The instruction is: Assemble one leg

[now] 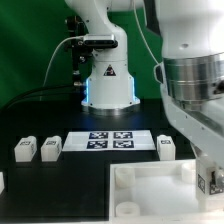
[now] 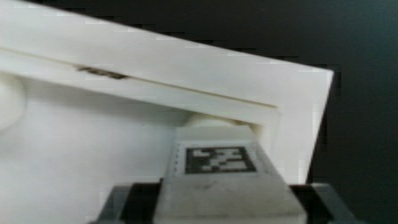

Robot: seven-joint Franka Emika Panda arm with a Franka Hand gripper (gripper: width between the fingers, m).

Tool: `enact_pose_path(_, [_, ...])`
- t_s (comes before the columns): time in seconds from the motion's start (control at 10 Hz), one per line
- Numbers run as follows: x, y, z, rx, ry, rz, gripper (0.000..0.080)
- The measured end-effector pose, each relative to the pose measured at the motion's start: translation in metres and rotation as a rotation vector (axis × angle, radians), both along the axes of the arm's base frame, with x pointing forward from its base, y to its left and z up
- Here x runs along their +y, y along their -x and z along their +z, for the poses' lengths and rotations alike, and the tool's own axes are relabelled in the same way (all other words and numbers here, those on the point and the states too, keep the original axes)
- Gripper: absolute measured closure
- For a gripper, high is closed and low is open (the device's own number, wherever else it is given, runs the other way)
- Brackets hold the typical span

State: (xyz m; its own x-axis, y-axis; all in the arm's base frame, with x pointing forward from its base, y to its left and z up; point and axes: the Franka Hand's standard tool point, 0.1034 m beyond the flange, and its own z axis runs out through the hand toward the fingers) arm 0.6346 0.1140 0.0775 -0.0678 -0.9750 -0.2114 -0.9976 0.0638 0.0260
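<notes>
My gripper (image 2: 221, 203) is shut on a leg (image 2: 217, 160), a chunky white block with a black-and-white tag facing the wrist camera. Dark fingers (image 2: 139, 200) press on both of its sides. The leg's far end sits at a corner of the large white panel (image 2: 143, 110), against the raised rim. In the exterior view the gripper (image 1: 207, 176) hangs over the panel's right corner (image 1: 150, 185), with the held leg (image 1: 204, 184) only partly visible. Whether the leg touches the corner socket I cannot tell.
The marker board (image 1: 110, 140) lies mid-table. Two loose legs (image 1: 24, 150) (image 1: 49, 148) stand at the exterior view's left and another (image 1: 166, 146) to the right of the board. The robot base (image 1: 108, 80) stands behind. A white piece (image 1: 2, 181) shows at the left edge.
</notes>
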Motion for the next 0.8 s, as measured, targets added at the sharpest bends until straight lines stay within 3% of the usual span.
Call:
enact_pose_path(0.3, [0.0044, 0.0025, -0.0026, 0.048, 0.005, -0.223, 0.0509])
enact_pose_path(0.4, [0.0048, 0.0028, -0.0030, 0.055, 0.005, -0.252, 0.0433])
enact_pose_path(0.5, [0.0051, 0.0029, -0.0030, 0.053, 0.005, -0.239, 0.0433])
enact_pose_path(0.6, [0.0051, 0.0030, -0.0031, 0.048, 0.005, -0.218, 0.0297])
enact_pose_path(0.7, [0.0049, 0.0033, -0.0044, 0.021, 0.007, -0.142, 0.0297])
enact_pose_path(0.8, [0.0057, 0.0096, -0.0077, 0.003, 0.013, -0.054, 0.0174])
